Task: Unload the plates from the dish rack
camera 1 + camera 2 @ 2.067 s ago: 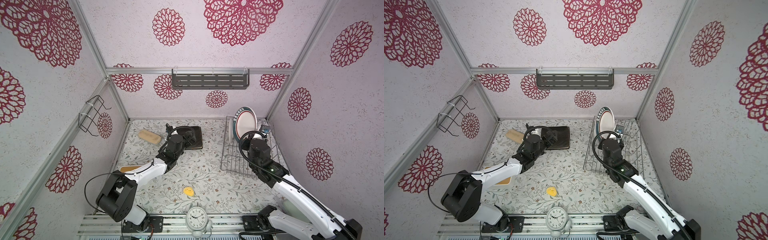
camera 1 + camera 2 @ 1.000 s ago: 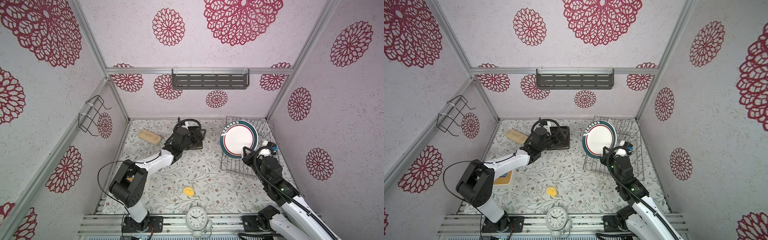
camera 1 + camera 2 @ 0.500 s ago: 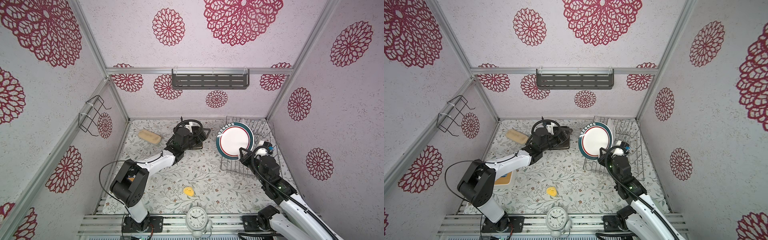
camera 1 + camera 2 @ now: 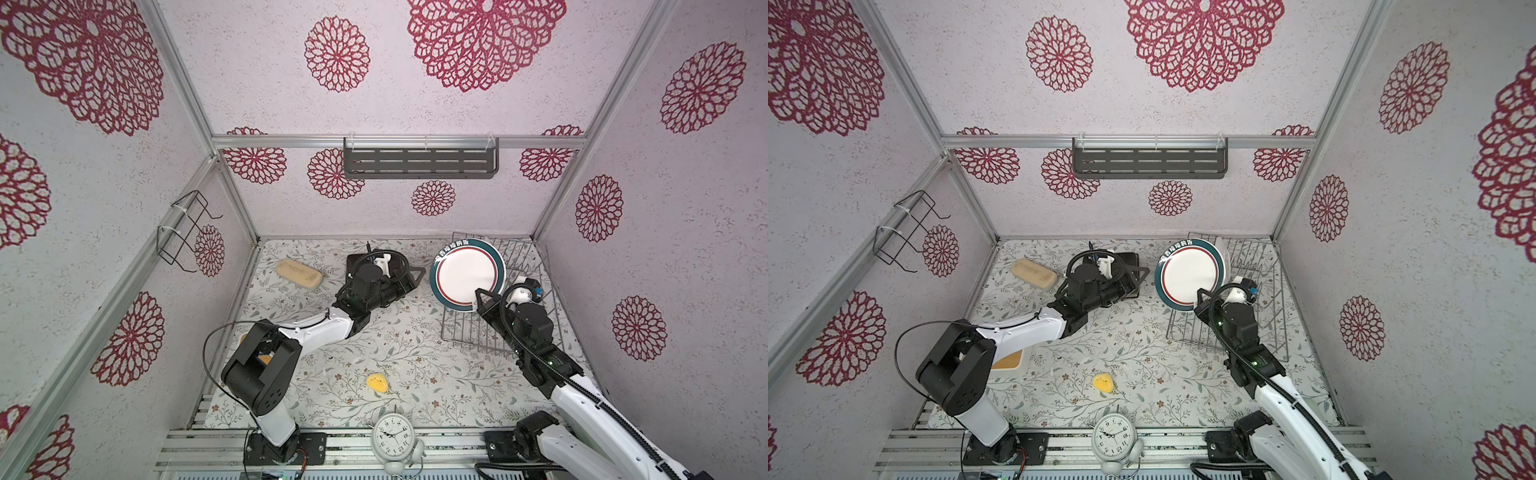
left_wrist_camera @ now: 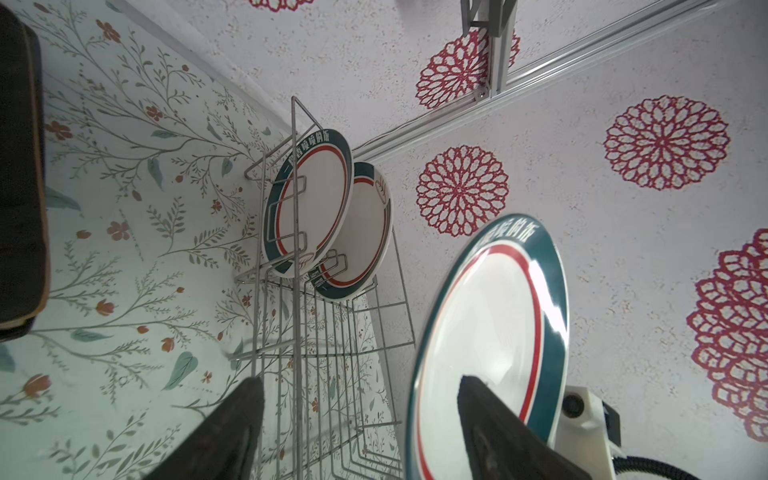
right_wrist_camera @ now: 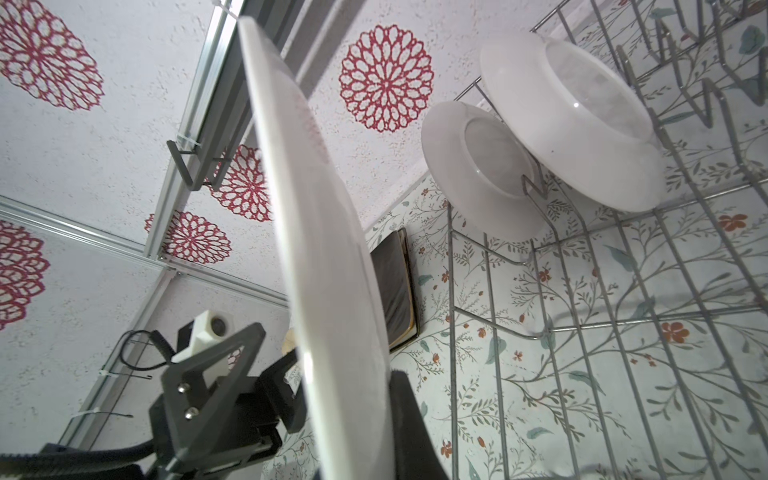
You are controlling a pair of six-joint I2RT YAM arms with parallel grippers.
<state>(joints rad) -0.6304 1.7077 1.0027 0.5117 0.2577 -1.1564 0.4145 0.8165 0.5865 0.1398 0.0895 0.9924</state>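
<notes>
Moved leftward, the round white plate [image 4: 467, 276] shows a teal-and-red rim.

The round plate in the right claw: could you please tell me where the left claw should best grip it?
Probably the teal rim of the round plate on the side facing the left claw, clear of the right claw pinching its rim. Approach from that side, one finger on the face, one behind: the plate is held on edge, so only the thin rim fits.
</notes>
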